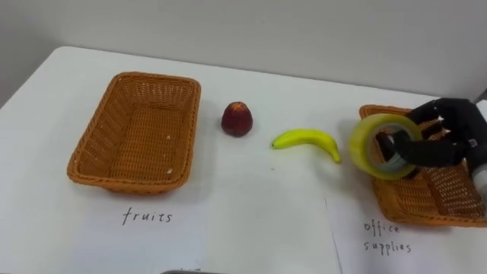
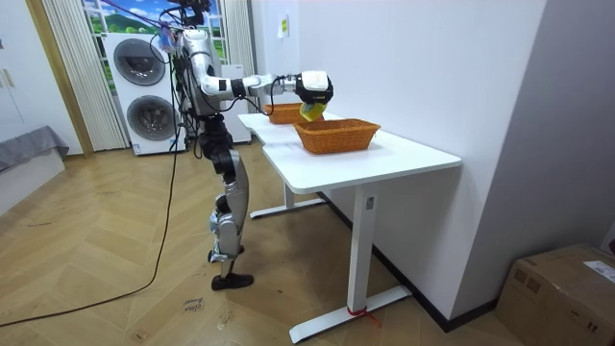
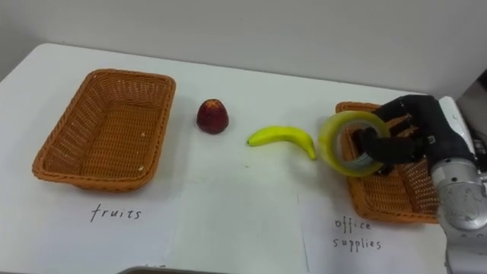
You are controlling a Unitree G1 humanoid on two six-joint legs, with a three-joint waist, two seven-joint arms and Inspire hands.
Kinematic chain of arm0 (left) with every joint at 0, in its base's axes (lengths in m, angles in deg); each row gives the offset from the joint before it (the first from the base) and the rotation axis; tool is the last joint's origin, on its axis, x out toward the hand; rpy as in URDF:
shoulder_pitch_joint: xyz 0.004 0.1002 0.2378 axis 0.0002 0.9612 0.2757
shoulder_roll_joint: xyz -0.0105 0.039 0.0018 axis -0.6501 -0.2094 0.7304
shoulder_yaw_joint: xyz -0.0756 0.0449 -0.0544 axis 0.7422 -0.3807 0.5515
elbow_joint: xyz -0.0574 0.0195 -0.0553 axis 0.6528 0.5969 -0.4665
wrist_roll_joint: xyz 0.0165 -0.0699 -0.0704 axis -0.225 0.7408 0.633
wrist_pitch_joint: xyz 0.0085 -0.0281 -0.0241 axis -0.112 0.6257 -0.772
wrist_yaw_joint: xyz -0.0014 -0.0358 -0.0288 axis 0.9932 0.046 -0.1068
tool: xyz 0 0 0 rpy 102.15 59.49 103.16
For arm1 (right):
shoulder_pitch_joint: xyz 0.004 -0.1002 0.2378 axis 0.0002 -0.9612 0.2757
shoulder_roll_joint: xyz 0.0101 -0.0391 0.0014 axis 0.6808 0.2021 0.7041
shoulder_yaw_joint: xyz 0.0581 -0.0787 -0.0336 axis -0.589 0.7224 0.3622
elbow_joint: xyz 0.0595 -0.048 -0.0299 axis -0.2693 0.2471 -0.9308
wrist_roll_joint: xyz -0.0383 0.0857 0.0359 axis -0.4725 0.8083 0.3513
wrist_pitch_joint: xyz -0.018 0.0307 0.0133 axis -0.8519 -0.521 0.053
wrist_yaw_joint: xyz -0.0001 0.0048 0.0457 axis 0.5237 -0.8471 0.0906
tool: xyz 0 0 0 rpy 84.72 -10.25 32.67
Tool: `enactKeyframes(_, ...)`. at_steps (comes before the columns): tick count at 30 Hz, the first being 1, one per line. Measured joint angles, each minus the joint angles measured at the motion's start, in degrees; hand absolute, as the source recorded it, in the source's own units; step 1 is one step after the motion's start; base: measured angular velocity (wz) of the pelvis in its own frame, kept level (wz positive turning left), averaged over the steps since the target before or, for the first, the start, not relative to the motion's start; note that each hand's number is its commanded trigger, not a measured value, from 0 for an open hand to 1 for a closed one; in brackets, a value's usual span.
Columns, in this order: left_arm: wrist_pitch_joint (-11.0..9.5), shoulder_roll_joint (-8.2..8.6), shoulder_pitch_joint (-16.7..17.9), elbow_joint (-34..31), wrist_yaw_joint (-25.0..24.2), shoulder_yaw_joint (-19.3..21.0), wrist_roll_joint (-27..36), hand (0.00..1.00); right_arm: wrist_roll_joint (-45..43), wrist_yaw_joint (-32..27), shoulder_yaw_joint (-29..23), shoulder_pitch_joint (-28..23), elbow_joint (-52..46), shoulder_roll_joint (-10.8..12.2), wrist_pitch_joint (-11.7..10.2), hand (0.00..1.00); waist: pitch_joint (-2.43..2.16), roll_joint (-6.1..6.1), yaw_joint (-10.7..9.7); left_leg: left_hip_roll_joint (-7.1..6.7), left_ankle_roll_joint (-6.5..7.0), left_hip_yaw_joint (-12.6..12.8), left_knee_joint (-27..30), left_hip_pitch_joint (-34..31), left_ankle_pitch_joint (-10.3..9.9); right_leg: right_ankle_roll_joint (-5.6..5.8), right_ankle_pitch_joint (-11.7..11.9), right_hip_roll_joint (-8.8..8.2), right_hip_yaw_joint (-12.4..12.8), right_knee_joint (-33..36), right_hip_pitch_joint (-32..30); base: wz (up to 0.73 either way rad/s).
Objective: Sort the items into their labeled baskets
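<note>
My right hand (image 1: 445,141) (image 3: 411,137) is shut on a yellow roll of tape (image 1: 379,146) (image 3: 346,144), holding it upright over the left rim of the basket labelled office supplies (image 1: 430,202) (image 3: 392,199). A yellow banana (image 1: 307,141) (image 3: 282,138) lies on the white table (image 1: 251,205) just left of the tape. A dark red apple (image 1: 237,119) (image 3: 212,116) stands further left. The basket labelled fruits (image 1: 137,129) (image 3: 103,129) sits at the left with nothing in it. In the room view the right hand (image 2: 314,89) holds the tape (image 2: 310,111) above the near basket (image 2: 336,135).
Paper sheets with handwritten labels lie in front of each basket (image 1: 148,217) (image 1: 388,236). A grey wall runs close behind the table. In the room view I stand at the table's long side, with washing machines (image 2: 144,91) behind me.
</note>
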Motion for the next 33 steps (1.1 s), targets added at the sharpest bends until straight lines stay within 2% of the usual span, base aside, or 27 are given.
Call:
enactKeyframes(6, 0.00, -0.42, -0.53, 0.00, 0.26, 0.00, 0.04, 0.00, 0.33, -0.21, 0.00, -0.02, 0.27, 0.00, -0.02, 1.00, -0.07, -0.16, -0.04, 0.11, 0.03, 0.66, -0.20, 0.02, -0.02, 0.00, 0.00, 0.04, 0.46, 0.09, -0.10, -0.05)
enactKeyframes(13, 0.01, -0.43, -0.54, 0.01, 1.34, -0.23, 2.10, 0.00, 3.94, -0.77, 0.01, -0.31, 0.43, -0.01, -0.02, 1.00, -0.07, -0.03, -1.09, 0.24, 0.01, 0.77, -0.22, -0.09, -0.04, -0.01, 0.03, 0.11, 0.40, 0.15, 0.01, 0.00)
enactKeyframes(18, 0.20, -0.28, 0.05, 0.09, 1.77, -0.27, 2.25, 0.00, 6.09, -1.62, -0.01, -0.37, 0.66, -0.02, -0.34, 1.00, -0.11, 0.43, -1.66, 0.27, 0.01, 0.92, -0.21, 0.05, -0.04, -0.03, 0.06, 0.17, 0.69, 0.17, 0.08, -0.01)
enactKeyframes(20, 0.53, -0.14, 0.28, 0.08, 1.79, -0.24, 2.26, 0.00, 10.08, -1.70, -0.74, -0.38, 2.32, -0.02, -0.30, 1.00, -0.39, 0.76, -1.72, 0.27, 0.01, 0.92, -0.14, 0.20, -0.04, -0.02, 0.11, 0.18, 0.96, 0.13, 0.24, 0.00)
enactKeyframes(23, 0.79, 0.01, 0.54, 0.03, 1.81, -0.25, 2.23, 0.00, 12.71, -1.72, -1.81, -0.37, 3.43, -0.02, -0.26, 1.00, -0.49, 1.38, -1.90, 0.29, 0.01, 0.92, -0.07, 0.41, -0.04, -0.04, 0.16, 0.21, 1.02, 0.09, 0.43, 0.00)
enactKeyframes(28, 1.52, 0.27, 0.93, -0.19, 1.67, -0.16, 2.20, 0.00, 14.15, -1.80, -2.99, -0.36, 5.11, -0.02, -0.25, 1.00, -0.37, 2.13, -1.89, 0.37, -0.08, 0.95, -0.75, 1.48, -0.07, -0.05, 0.16, 0.32, 0.97, 0.04, 0.95, 0.00)
enactKeyframes(32, 2.36, 0.28, 1.02, -0.90, 1.54, -0.19, 2.24, 0.00, 19.27, -1.60, -4.10, -0.34, 7.25, -0.02, 0.17, 1.00, -0.35, 2.25, -2.05, 0.42, -0.09, 0.99, -0.16, 1.18, -0.09, -0.07, 0.15, 0.42, 1.22, -0.06, 0.97, 0.00)
enactKeyframes(33, 2.50, 0.27, 0.99, -1.11, 1.54, -0.22, 2.24, 0.00, 19.62, -1.58, -4.10, -0.29, 7.60, -0.02, 0.09, 0.93, -0.33, 2.27, -2.14, 0.42, -0.09, 0.99, -0.09, 1.15, -0.09, -0.08, 0.15, 0.43, 1.18, -0.05, 0.98, 0.00)
